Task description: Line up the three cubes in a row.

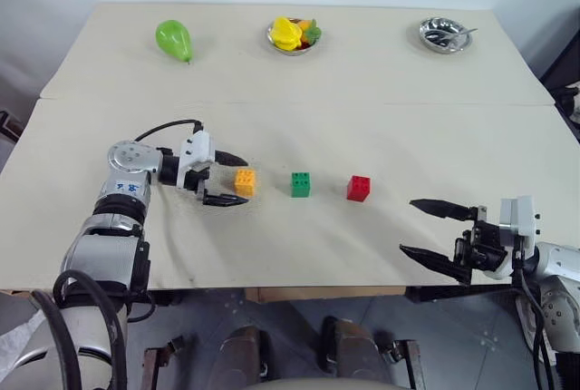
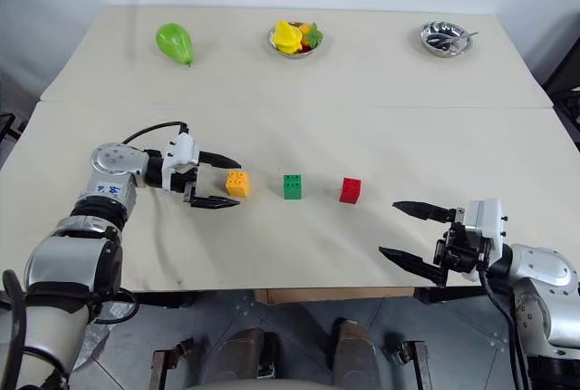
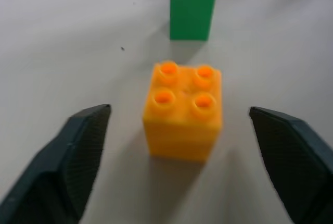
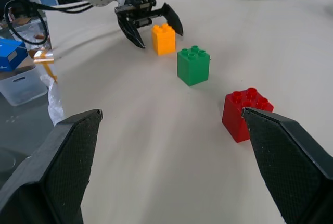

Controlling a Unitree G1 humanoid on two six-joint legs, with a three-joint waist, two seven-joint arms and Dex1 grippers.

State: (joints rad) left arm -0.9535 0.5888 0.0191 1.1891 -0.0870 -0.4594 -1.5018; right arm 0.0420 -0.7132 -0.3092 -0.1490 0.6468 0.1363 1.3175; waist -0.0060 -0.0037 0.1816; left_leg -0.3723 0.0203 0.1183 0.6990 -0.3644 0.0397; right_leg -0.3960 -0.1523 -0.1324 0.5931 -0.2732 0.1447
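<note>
On counter (image 1: pixel 381 136), near front edge: left gripper (image 1: pixel 231 179) released, fingers spread, straddling the orange cube (image 1: pixel 245 181) without contact. Just right of it, green cube (image 1: pixel 300 184), then red cube (image 1: pixel 358 188), all three upright, spaced apart in one row. Further right, at counter edge, right gripper (image 1: pixel 426 229) released, holding nothing, well apart from red cube. Along far side: green pear (image 1: pixel 174 39), bowl of toy fruit (image 1: pixel 294 34), metal dish (image 1: pixel 444 35). Nothing between cubes.
</note>
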